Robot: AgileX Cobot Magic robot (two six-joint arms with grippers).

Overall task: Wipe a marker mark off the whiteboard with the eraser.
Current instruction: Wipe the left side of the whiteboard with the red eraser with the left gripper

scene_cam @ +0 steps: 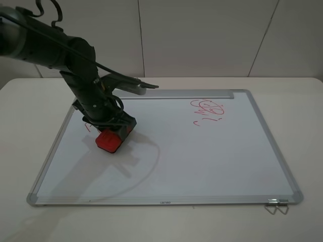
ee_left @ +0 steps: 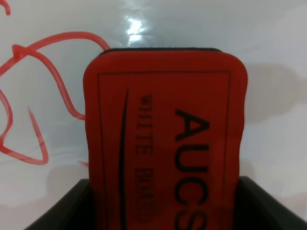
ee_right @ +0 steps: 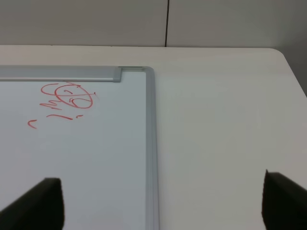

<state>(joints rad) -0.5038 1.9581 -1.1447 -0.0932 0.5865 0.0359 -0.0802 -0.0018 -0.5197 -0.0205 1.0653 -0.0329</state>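
The red eraser (scene_cam: 109,141) is held just above the whiteboard (scene_cam: 202,156) at its left side, and my left gripper (scene_cam: 113,132) is shut on it. In the left wrist view the eraser (ee_left: 163,134) shows black "AUCS" lettering, with a dark finger (ee_left: 72,206) on each side. The angular red marker mark (ee_left: 29,96) lies right beside the eraser, partly hidden under it. From above only a small red stroke (scene_cam: 87,126) shows by the arm. My right gripper (ee_right: 158,206) stands open facing the board's far right corner, holding nothing.
A curly red scribble (scene_cam: 208,110) with short dashes sits on the far right part of the board. A silver tray strip (scene_cam: 192,94) runs along the far edge. Wire hooks (scene_cam: 276,206) hang at the near right corner. White table (ee_right: 220,120) surrounds the board.
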